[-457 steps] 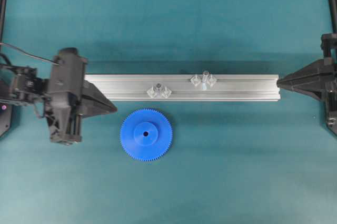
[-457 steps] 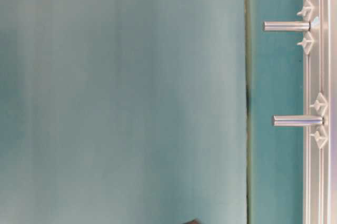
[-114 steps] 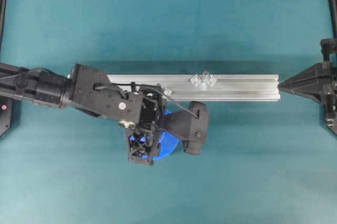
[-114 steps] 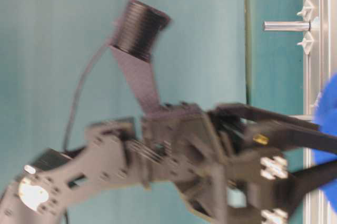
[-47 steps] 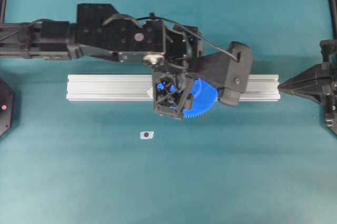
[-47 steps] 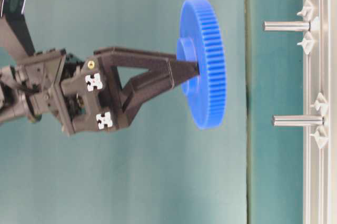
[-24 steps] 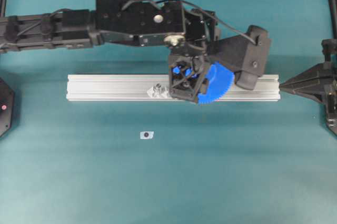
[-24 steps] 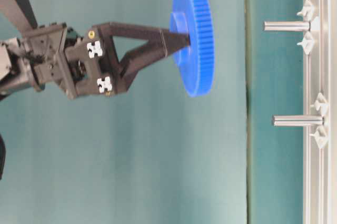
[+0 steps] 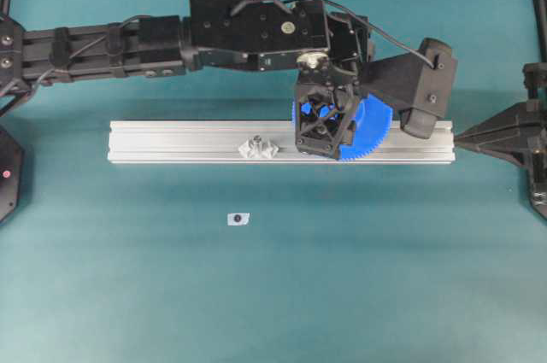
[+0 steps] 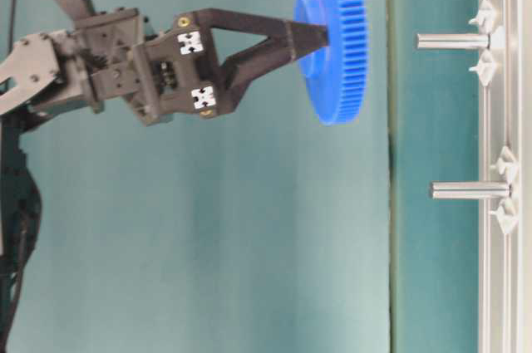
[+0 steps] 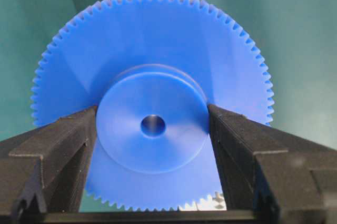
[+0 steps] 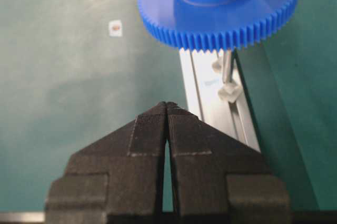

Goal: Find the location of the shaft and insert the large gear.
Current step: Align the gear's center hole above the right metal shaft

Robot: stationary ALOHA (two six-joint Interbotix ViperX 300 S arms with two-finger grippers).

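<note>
Left hand (image 10: pixel 309 37) pinches the large gear (image 10: pixel 332 37) by its raised hub, one finger on either side, disc held level above the rail (image 9: pixel 171 141). In the side view the gear sits apart from the tip of the shaft (image 10: pixel 453 41), roughly in line with it. Right hand (image 12: pixel 167 109) is pressed together, parked off the rail's end.

To do this step well: centre the bore (image 11: pixel 152 125) on the pin before descending, keep the disc square to it, lower slowly. Alignment across the rail probably needs checking; the overhead view hides the pin.
</note>
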